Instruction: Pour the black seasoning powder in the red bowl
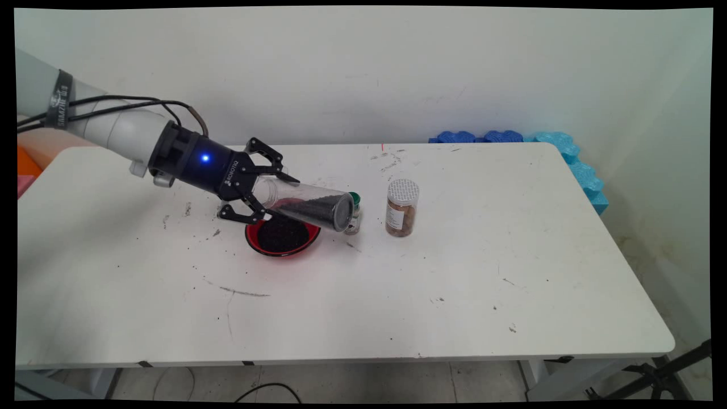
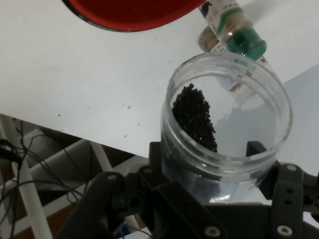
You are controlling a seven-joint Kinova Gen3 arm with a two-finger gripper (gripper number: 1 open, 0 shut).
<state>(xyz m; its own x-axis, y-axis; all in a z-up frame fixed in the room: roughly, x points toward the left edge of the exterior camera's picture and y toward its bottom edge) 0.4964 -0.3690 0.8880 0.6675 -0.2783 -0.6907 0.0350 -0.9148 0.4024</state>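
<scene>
black fingers [image 2: 154, 164] of the gripper [image 2: 207, 159] are clamping a clear jar [image 2: 227, 119] in the hand view, its open mouth facing the camera and dark granules [image 2: 195, 117] lying along its inner wall; beyond the mouth a small green-capped bottle [image 2: 234, 27] and the edge of a red bowl [image 2: 129, 15] are showing on the white table [image 2: 75, 84]. in the main view the gripper [image 1: 258, 184] is holding the jar [image 1: 309, 205] tilted, lying nearly level just above the red bowl [image 1: 282, 237] of dark grains, its far end beside the green-capped bottle [image 1: 354, 213]; a white-lidded jar [image 1: 402, 207] is standing further past it.
</scene>
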